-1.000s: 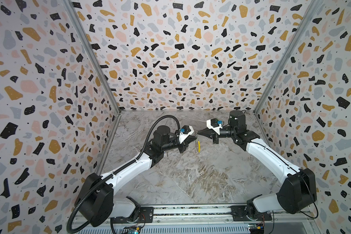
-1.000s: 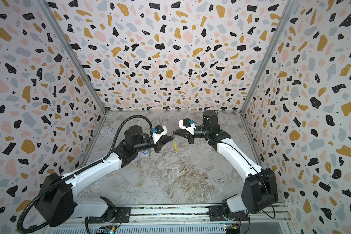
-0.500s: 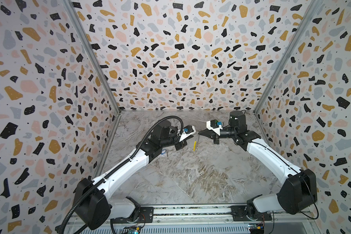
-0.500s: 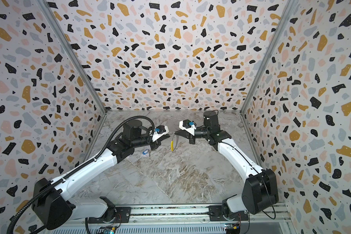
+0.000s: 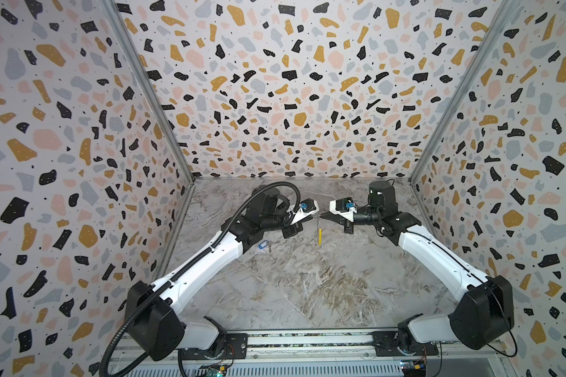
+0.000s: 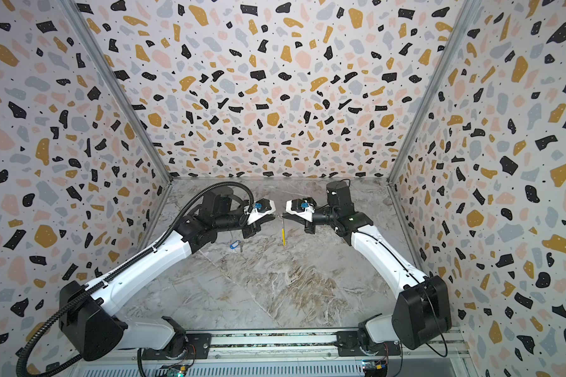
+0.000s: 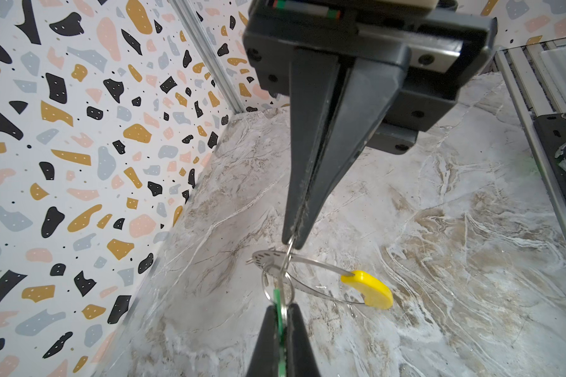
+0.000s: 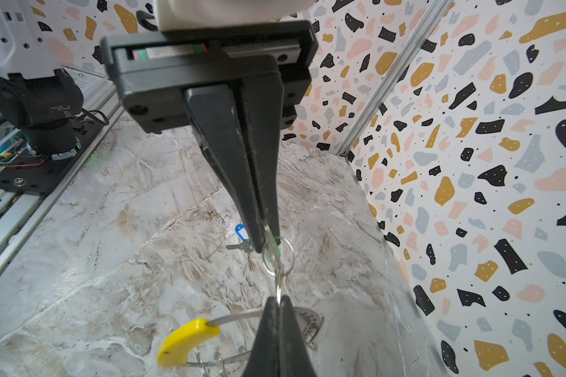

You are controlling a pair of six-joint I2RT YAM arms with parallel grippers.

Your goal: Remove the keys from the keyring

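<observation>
My left hand [image 7: 293, 241] is pinched tight on the green-tagged key. The keyring hangs in the air above the counter [image 5: 307, 287], yellow sleeve [image 7: 366, 289] at its low end. My right hand [image 8: 266, 243], tip to tip with the left, is clamped on the thin wire of the keyring, and the key's small split ring [image 8: 276, 258] bridges the gap. The blue-tagged key [image 5: 264, 244] lies loose on the counter just beside my left forearm [image 5: 209, 261], apart from the ring.
</observation>
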